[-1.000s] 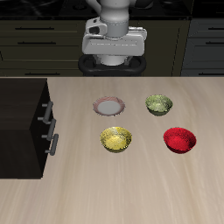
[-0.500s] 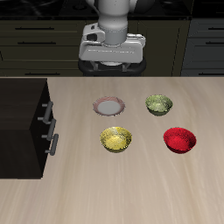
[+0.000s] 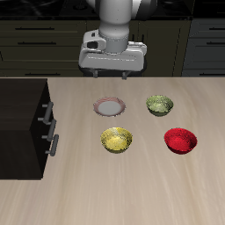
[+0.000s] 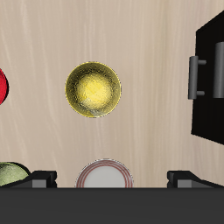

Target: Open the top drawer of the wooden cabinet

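Observation:
The wooden cabinet (image 3: 21,123) is a nearly black box at the table's side edge, with its drawers shut. The top drawer (image 3: 42,109) has a short silver handle, and the lower drawer (image 3: 49,142) has the same one. My gripper (image 3: 112,70) hangs above the table's back edge, over the pink plate and well away from the cabinet. It is open and empty. In the wrist view my fingertips (image 4: 39,178) stand wide apart around the gripper's middle (image 4: 112,178). That view also shows the cabinet (image 4: 213,105) with two handles.
A pink plate (image 3: 110,107), an olive bowl (image 3: 159,105), a yellow bowl (image 3: 116,139) and a red bowl (image 3: 180,140) sit in the table's middle. The yellow bowl (image 4: 94,88) and plate (image 4: 103,177) show in the wrist view. Dark kitchen cupboards (image 3: 39,39) stand behind.
My gripper has moved a little forward from the robot's base toward the table and lowered slightly. The cabinet, drawers and bowls have not moved.

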